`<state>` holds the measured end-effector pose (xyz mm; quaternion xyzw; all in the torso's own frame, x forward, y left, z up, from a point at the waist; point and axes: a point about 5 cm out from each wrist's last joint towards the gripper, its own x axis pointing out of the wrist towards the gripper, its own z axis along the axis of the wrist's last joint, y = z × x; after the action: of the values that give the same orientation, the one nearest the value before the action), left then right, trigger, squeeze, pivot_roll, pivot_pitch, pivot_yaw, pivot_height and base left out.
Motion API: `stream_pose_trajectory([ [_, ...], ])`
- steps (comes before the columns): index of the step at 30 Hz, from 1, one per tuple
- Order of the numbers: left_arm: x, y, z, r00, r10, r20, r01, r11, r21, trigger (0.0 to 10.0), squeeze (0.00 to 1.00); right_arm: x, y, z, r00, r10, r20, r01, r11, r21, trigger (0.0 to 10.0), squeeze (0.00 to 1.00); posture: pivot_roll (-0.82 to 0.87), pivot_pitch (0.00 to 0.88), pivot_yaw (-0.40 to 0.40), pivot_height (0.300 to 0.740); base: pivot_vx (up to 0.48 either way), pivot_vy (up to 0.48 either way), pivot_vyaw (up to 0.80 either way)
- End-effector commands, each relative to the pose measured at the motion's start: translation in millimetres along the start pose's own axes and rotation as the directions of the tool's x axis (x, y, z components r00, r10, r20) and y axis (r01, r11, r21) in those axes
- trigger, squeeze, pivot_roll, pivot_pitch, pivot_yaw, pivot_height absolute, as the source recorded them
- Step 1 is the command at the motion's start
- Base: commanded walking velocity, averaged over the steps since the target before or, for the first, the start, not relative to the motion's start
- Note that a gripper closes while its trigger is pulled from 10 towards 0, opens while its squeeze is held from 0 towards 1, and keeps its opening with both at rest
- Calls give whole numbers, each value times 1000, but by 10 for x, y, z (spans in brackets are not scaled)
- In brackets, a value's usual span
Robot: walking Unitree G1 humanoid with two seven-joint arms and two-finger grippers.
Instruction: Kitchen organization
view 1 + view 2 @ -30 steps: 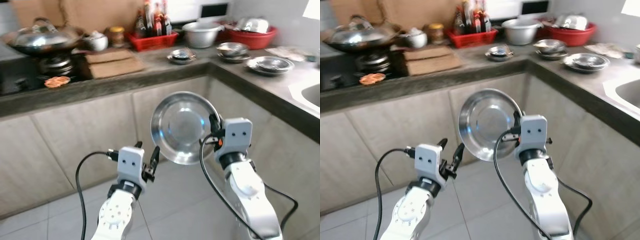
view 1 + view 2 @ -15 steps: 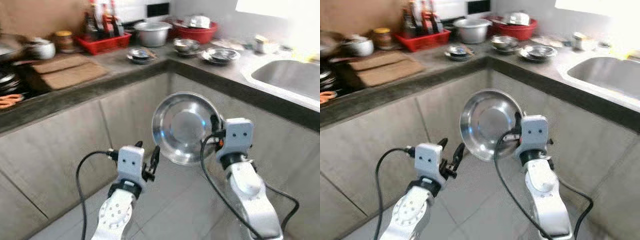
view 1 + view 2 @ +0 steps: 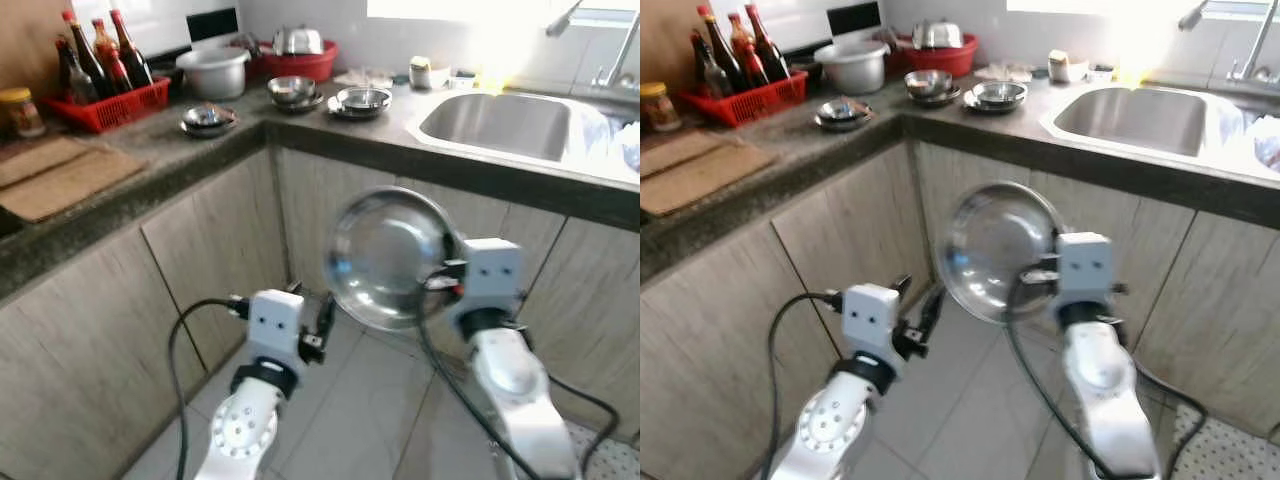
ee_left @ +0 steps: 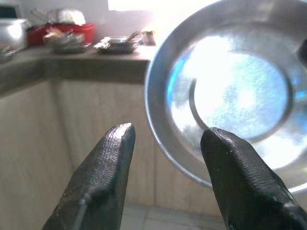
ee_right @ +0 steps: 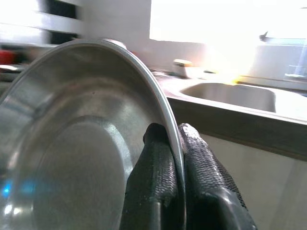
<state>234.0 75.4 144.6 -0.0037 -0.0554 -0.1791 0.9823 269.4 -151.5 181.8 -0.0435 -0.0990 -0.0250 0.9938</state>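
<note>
The right pincer point(image 5: 173, 143) is clamping the rim of a steel plate point(image 3: 388, 255), one finger on each face, so the plate is hanging on edge in front of the robot's chest, its hollow side facing back toward the robot; held by the thin rim like this it is staying clear of the cabinet fronts and, as a judgement, is ready to be laid flat or slid into a stack. The left pincer point(image 4: 165, 139) is hovering just beside the plate with its fingers point(image 4: 115, 146) spread apart and nothing between them, apart from the metal, probably kept near as a spare support rather than as a carrier. Ahead, the L-shaped tabletop point(image 3: 150, 160) is turning a corner, and the likely reason for carrying the plate there is the cluster near that corner: small steel bowls point(image 3: 207, 117) and further steel dishes point(image 3: 362, 98) are sitting close to the front edge, with a grey pot point(image 3: 212, 70) and a red basin point(image 3: 300, 58) behind them against the wall. A red crate of bottles point(image 3: 105, 95) is standing toward the left end of the back edge, with wooden boards point(image 3: 60, 175) in front of it, and the sink point(image 3: 495, 120) is set into the right-hand run. The plate seems bound for the dishes or the sink, though which one cannot be told, and the carry appears only partway done since the plate is well apart from both.
</note>
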Motion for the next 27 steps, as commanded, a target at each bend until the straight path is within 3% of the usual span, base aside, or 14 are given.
stream_pose_trajectory([
  [1,-15,67,-4,1000,20,-3,-20,1000,23,10000,0,14,98,116,998,26,50,-28,999,22,10000,0,58,24,20,740,0,0,-800],
  [5,-17,53,8,1000,8,9,-8,999,38,10000,0,17,98,116,998,24,52,-25,1000,19,10000,0,59,20,20,740,0,0,-800],
  [15,-14,50,-20,1000,6,-7,-6,999,41,10000,0,30,99,124,998,24,56,-25,1000,18,10000,0,57,15,18,740,55,-332,-800],
  [18,-2,73,-58,999,38,-39,-39,999,-25,10000,0,36,110,128,998,28,58,-29,999,18,10000,0,59,11,18,740,0,0,-788],
  [27,6,167,-74,992,117,-54,-121,988,-97,10000,0,32,168,101,997,70,41,-71,997,33,10000,0,60,5,16,740,0,0,0],
])
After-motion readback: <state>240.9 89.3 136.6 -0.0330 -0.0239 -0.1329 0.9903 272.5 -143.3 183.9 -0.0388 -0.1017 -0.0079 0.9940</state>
